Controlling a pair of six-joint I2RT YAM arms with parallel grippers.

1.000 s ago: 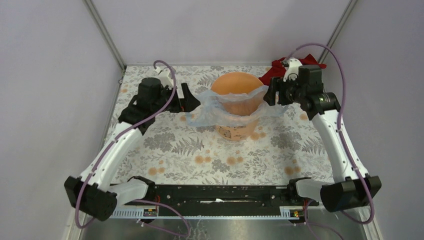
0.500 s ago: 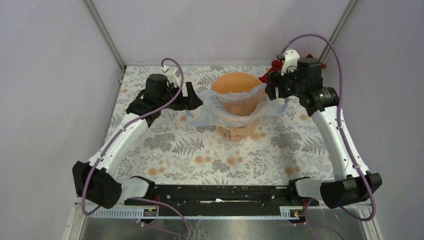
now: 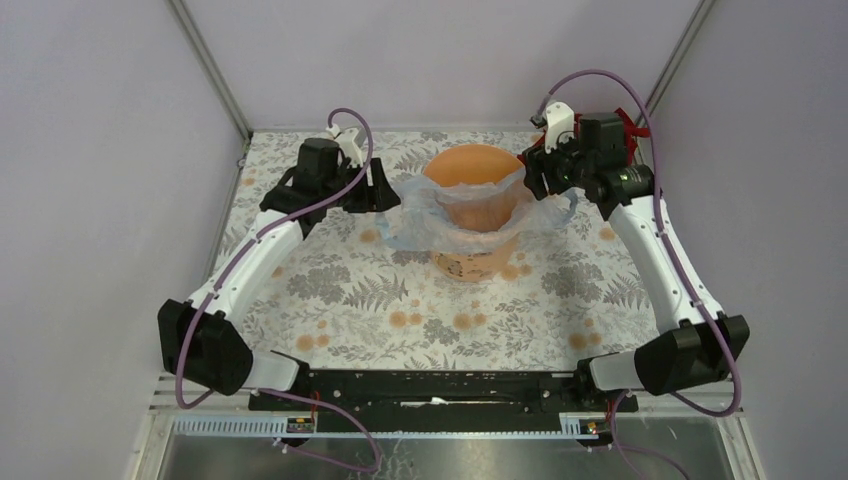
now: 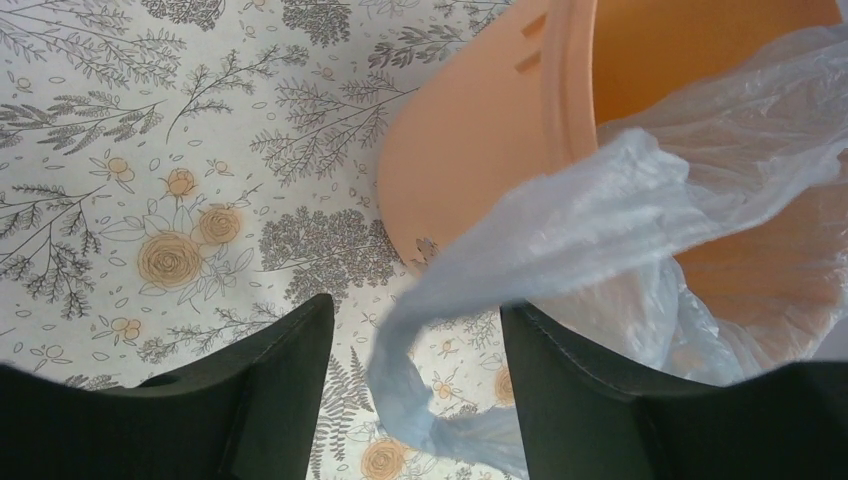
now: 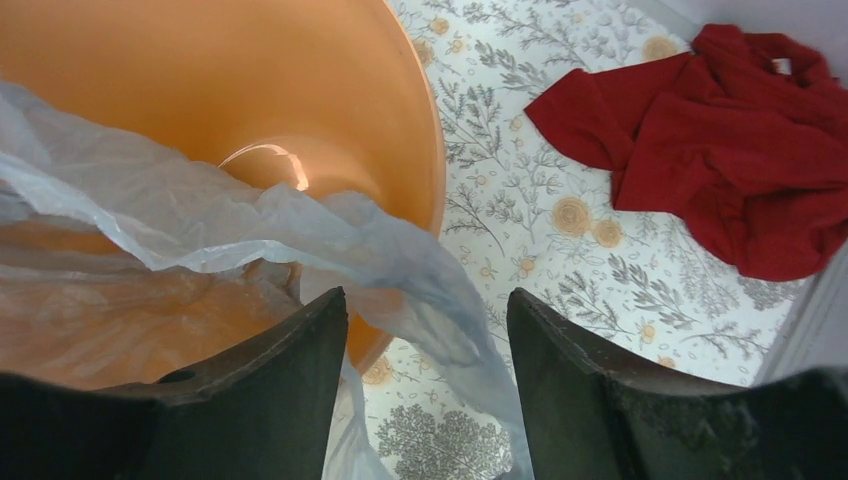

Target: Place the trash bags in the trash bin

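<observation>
**Both my jaws stand apart, bag film running through each gap**

My left gripper (image 4: 415, 306) has its two dark fingers spread. A twisted strand of the thin, pale blue translucent plastic film bag (image 4: 600, 220) hangs down through the gap, closer to one finger than the other, and neither finger presses it. My right gripper (image 5: 425, 300) is also parted. Another fold of the bag slopes down between its fingers, and I see no pinch on it there either.

Just beyond my left fingers is the outer wall of the round orange plastic bucket (image 4: 470, 150). The film comes over the rim and spills down the outside towards the table. Past my right fingers I look into the bucket's mouth. Wrinkled film lies across the near part of the opening and sags inside, while the far inner wall is bare orange. A loose tail of film droops outside the rim on that side too.

From above, the bucket stands upright near the middle of the far edge of the table, which is covered in a pale floral-print cloth (image 4: 150, 120). The bag is draped around the near half of the rim, partly inside and partly outside, with one of my grippers at each side of the bucket.

A crumpled dark red cloth (image 5: 720, 150) lies in the far right corner of the table, apart from the bucket.
</observation>
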